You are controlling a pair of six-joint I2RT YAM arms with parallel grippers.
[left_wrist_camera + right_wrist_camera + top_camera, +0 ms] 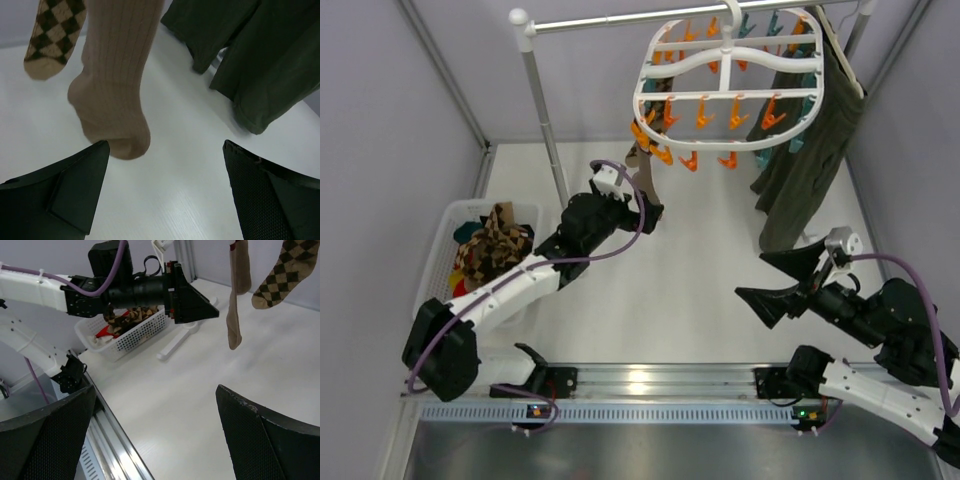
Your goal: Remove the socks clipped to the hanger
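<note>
Socks [490, 250] lie heaped in the white basket [438, 240] at near left, and we note the right gripper [767, 281] spread wide, holding nothing. Farther out, the left gripper [162, 190], also spread and empty, sits close to the tan sock [115, 90]. That sock hangs beside an argyle sock [50, 35] from the hanger [730, 95].

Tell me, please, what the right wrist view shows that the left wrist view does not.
Only the right wrist view shows the white basket holding patterned socks, and the left arm reaching toward the hanging socks. Only the left wrist view shows the dark olive garment hanging at upper right. Both show the tan sock and the argyle sock hanging above the white table, neither held by a tool.
</note>
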